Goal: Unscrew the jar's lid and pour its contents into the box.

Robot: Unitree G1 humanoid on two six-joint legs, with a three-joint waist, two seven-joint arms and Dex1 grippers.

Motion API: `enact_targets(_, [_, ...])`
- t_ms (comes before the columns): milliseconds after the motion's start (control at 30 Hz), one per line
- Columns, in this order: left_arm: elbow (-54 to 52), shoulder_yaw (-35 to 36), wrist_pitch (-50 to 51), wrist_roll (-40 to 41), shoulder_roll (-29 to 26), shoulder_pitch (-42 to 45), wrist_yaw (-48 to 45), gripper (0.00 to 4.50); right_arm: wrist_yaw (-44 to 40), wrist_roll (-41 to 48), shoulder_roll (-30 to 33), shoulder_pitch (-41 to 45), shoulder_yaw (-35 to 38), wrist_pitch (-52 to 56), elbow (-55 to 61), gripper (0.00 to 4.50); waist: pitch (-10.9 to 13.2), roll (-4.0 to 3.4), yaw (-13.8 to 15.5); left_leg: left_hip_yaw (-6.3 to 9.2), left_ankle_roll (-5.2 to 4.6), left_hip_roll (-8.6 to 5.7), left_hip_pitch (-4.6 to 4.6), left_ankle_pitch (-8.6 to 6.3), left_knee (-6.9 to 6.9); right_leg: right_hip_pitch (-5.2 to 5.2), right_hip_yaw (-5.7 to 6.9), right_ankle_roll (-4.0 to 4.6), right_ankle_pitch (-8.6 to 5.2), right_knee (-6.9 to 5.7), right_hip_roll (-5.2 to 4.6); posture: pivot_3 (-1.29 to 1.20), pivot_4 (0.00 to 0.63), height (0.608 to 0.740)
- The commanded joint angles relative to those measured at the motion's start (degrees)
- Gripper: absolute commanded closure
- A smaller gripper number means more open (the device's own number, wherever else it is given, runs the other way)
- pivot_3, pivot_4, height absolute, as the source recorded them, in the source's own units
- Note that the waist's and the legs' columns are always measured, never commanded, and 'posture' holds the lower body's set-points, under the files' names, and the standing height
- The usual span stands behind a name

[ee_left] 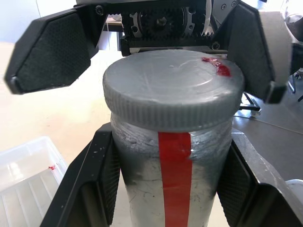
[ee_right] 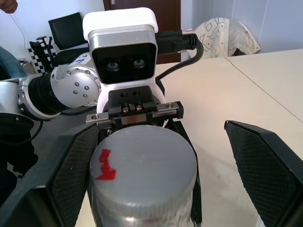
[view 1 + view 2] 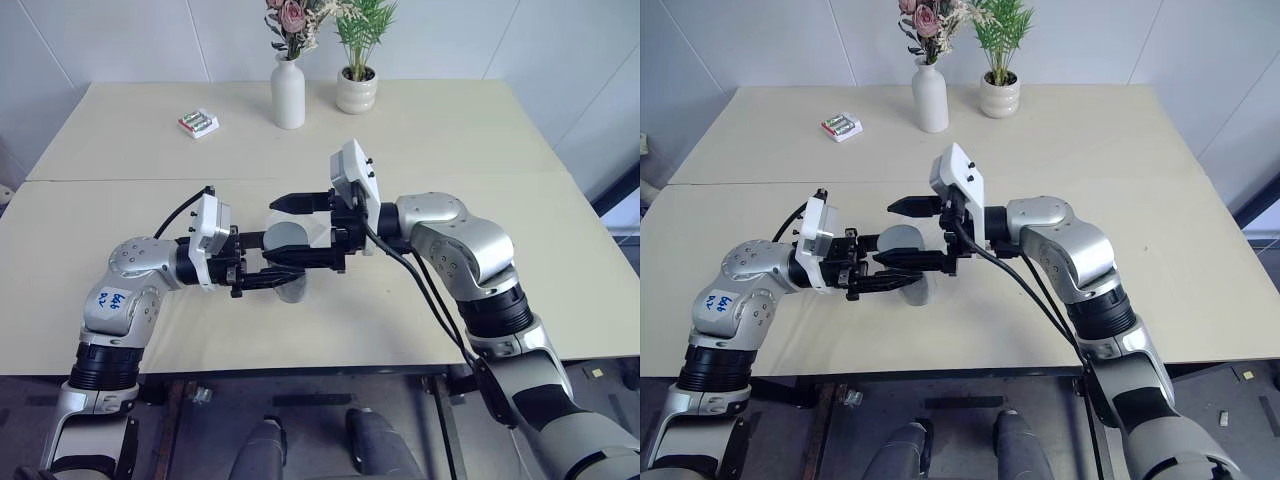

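Both arms reach in toward the middle, and the two hands face each other, pointing sideways and level. The left hand has its two black fingers squeezed tight on the jar. The right hand holds its fingers spread wide, one on each side of the lid, not pressing it.

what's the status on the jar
Left gripper shut on jar, held above the table. Right gripper open, straddling lid. Lid still on. Nothing in the way.
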State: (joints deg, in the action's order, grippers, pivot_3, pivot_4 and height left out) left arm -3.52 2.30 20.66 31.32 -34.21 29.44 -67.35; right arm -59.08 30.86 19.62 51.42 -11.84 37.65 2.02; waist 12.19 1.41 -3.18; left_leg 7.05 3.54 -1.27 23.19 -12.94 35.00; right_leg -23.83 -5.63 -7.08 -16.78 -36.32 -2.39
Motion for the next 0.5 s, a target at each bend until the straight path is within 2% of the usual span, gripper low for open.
enact_targets(33, [-1.9, 1.1, -0.7, 1.3, -0.7, 0.0, -0.9, 2.15, 0.5, 0.4, 1.9, 0.1, 3.6, -0.3, 0.5, 0.04, 0.0, 0.0, -0.1, -0.01, 0.0, 0.0, 0.0, 0.0, 0.0, 0.0, 0.0, 0.0, 0.0, 0.0, -0.01, 0.0, 0.15, 0.74])
enact_targets(500, [-1.6, 1.2, -0.7, 1.3, -0.7, 0.2, -0.8, 2.15, -1.3, -0.1, 6.9, -1.0, 5.9, -1.5, -2.2, 0.04, 0.0, 0.0, 0.0, -0.02, 0.0, 0.0, 0.0, 0.0, 0.0, 0.01, 0.0, 0.0, 0.0, 0.01, 0.02, 0.0, 0.15, 0.74])
